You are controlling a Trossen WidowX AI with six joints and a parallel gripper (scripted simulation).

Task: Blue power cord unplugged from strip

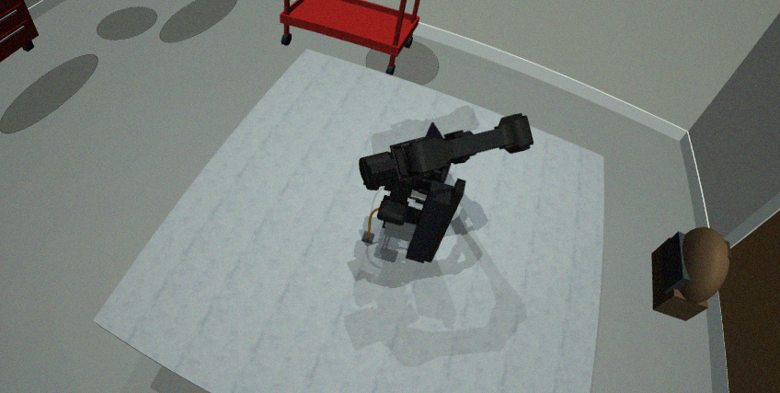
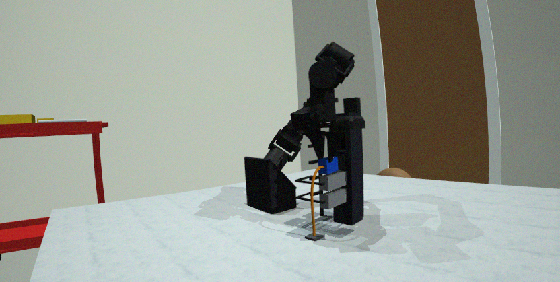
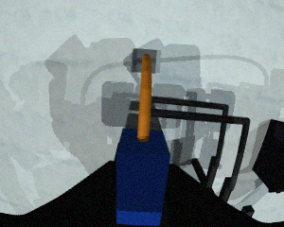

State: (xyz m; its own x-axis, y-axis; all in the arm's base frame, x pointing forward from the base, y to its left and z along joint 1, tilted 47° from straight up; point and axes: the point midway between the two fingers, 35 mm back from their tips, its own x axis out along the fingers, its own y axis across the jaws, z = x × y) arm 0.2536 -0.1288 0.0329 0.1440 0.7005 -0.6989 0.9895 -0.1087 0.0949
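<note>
A blue plug (image 2: pixel 329 166) (image 3: pixel 142 184) sits at the upper part of the upright black power strip (image 2: pixel 353 177) (image 1: pixel 438 225), above two grey plugs. An orange cord (image 1: pixel 370 220) (image 2: pixel 312 204) (image 3: pixel 145 99) runs from the plug down to a small dark plate (image 1: pixel 367 237) (image 2: pixel 314 237) on the table. My gripper (image 3: pixel 141 170) is shut on the blue plug, with a dark finger against each side in the wrist view. The plug's contact with the strip is partly hidden, so I cannot tell how deep it sits. In the top view the arm hides the plug.
The upper grey plug (image 2: pixel 333 181) and lower grey plug (image 2: pixel 333 198) are close below the blue one. Their black bent cords (image 2: pixel 308 179) (image 3: pixel 194 114) stick out beside the strip. The arm's base (image 2: pixel 259 185) stands left of the strip in the exterior view. A red cart (image 1: pixel 349 19) stands beyond the table.
</note>
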